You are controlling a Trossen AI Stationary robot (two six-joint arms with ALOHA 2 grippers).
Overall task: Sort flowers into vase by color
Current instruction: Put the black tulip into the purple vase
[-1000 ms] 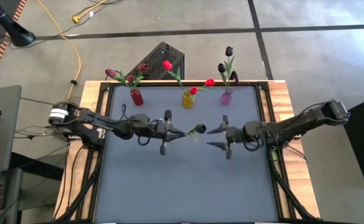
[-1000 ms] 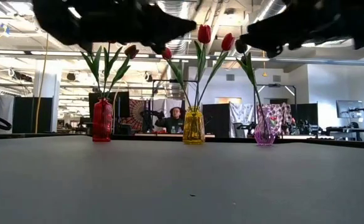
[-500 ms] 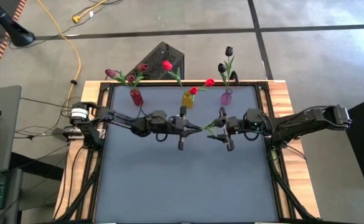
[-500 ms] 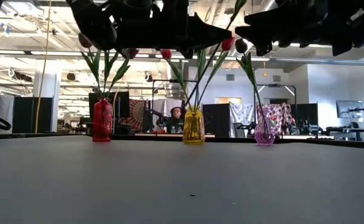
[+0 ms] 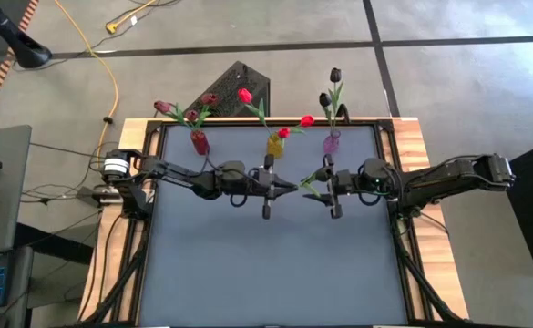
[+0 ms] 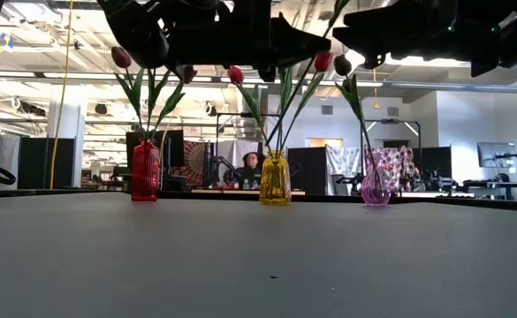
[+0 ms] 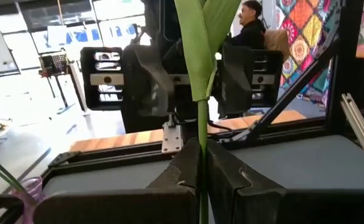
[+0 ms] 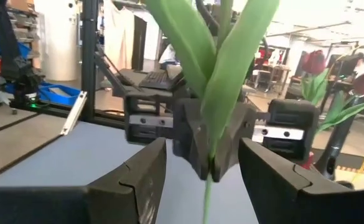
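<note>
Handover mid-air above the table (image 5: 248,273). The left gripper (image 7: 200,163) pinches the thin green stem of a tulip (image 7: 201,43), fingers pressed together on it just below the leaves. The right gripper (image 8: 204,163) faces it, fingers spread either side of the same stem, not touching; stem sits between the jaws, roughly centred. In the high view the two grippers meet tip to tip, the flower's leaves (image 5: 313,179) in the gap between them. Its head is dark, near-black, visible over the right gripper's upper finger.

Handling guess: very light, plastic stem thin and bendy, likely to swivel in a pinch. Best hold is bare stem under the leaves, not the leaves or head; the right jaws need to close close beside the left fingertips so it doesn't flop.

Red vase (image 5: 199,142), yellow vase (image 5: 274,145) and pink vase (image 5: 331,142) stand well beyond the jaws, already holding flowers.

Versus a second ago: the left arm has closed in on the right one, and the flower's dark head no longer shows between them. Little change over the last half second.
</note>
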